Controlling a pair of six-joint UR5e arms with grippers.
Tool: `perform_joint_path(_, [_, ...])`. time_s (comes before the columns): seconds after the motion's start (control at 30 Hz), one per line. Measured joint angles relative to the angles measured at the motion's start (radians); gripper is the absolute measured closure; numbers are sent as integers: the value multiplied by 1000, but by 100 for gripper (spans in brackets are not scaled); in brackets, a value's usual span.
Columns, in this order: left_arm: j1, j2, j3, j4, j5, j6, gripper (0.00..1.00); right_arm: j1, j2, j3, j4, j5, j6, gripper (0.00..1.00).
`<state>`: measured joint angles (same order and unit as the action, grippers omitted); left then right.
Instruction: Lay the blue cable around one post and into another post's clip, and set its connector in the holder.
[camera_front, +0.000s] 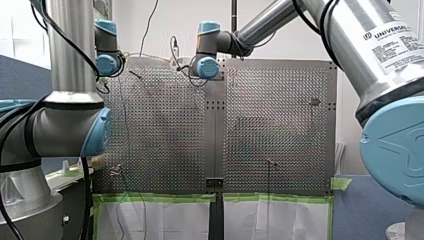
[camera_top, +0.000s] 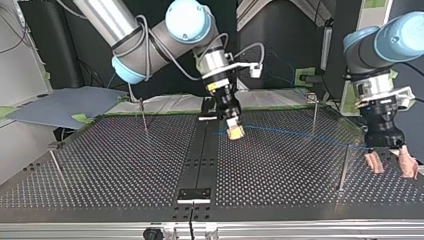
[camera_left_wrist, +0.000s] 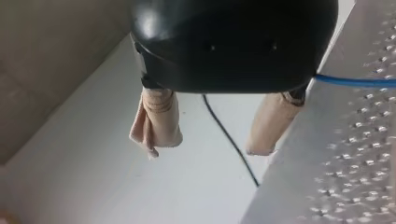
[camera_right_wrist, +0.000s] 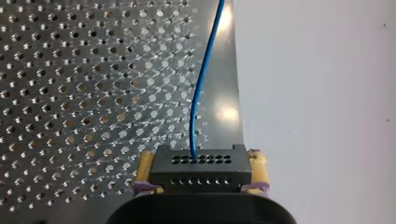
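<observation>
The connector (camera_right_wrist: 201, 170) is gripped in the right tool (camera_top: 234, 131), clamped between its yellow pads. It is held over the tabletop (camera_top: 125, 165) just beside the central dark strip (camera_top: 200, 150), on the side towards the left arm. From the connector the blue cable (camera_top: 300, 134) is seen to run in one long, nearly straight line away from the strip. It passes close by a thin post (camera_top: 314, 115) and reaches as far as the left tool (camera_top: 391, 164). That tool is open, its beige pads spread with nothing between them. In the left wrist view the cable is seen just beside one pad, not between the two.

The cable's long axis is thus laid across the tabletop from the strip to the left tool. It is judged not yet wrapped round any post or pressed into a clip. The free run lies nearer the left arm, so the routing is probably best taken up there while the connector end is held by the right. Which fitting is the holder cannot be told.
</observation>
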<state>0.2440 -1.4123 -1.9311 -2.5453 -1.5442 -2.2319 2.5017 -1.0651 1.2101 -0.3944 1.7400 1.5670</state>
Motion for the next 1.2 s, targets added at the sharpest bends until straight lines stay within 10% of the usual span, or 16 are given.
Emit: perform_joint_path(1.2, [108,-235,121,44,118,-13,0,3,113,-169,49,4,-3,100])
